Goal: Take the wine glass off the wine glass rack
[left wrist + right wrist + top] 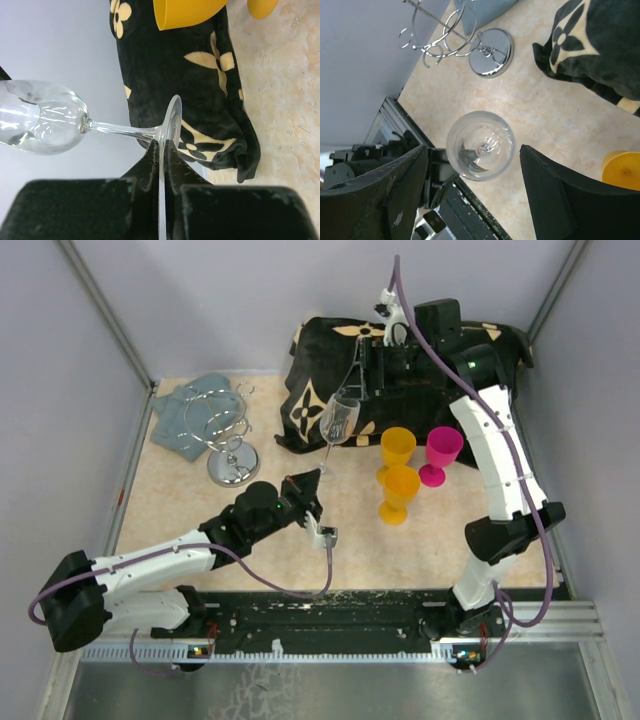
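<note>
The clear wine glass [338,420] is off the wine glass rack [225,432] and held tilted in the air. My left gripper [317,474] is shut on its round foot. In the left wrist view the foot [173,119] is pinched edge-on in my left gripper [162,148], and the bowl [40,119] points left. My right gripper [358,378] is open above the glass. In the right wrist view the bowl [480,145] shows between the wide-apart fingers [395,190], untouched. The chrome rack [451,36] stands empty at the far left.
A black cloth with a cream flower pattern [420,355] lies at the back. Two orange cups [398,448] [400,492] and a pink goblet [440,452] stand right of centre. A grey-blue cloth [190,412] lies behind the rack.
</note>
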